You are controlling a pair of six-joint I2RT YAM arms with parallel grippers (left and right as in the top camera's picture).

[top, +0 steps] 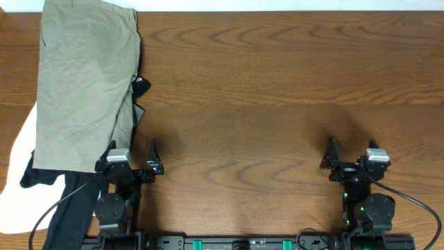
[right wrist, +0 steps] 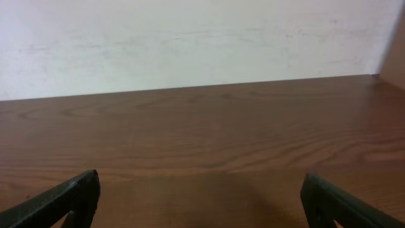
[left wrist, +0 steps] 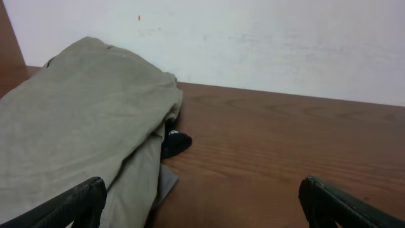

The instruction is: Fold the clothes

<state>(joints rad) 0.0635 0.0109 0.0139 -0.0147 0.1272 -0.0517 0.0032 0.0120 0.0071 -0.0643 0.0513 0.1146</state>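
The khaki-tan shorts [top: 87, 83] lie folded in a long flat shape at the table's left side, on top of other clothes. A black garment [top: 69, 201] sticks out below them and also shows at their right edge [top: 142, 87]. A white garment [top: 17, 177] lies under them at the far left. In the left wrist view the shorts [left wrist: 82, 126] fill the left half, with a black bit [left wrist: 176, 142] and a grey corner [left wrist: 166, 183] beside them. My left gripper [top: 130, 151] [left wrist: 202, 209] is open and empty at the shorts' near right corner. My right gripper [top: 352, 149] [right wrist: 202, 202] is open and empty over bare wood.
The brown wooden table [top: 263, 90] runs to a white wall at the back [right wrist: 190, 38]. Both arm bases sit at the table's front edge. Part of the pile lies near the table's left edge.
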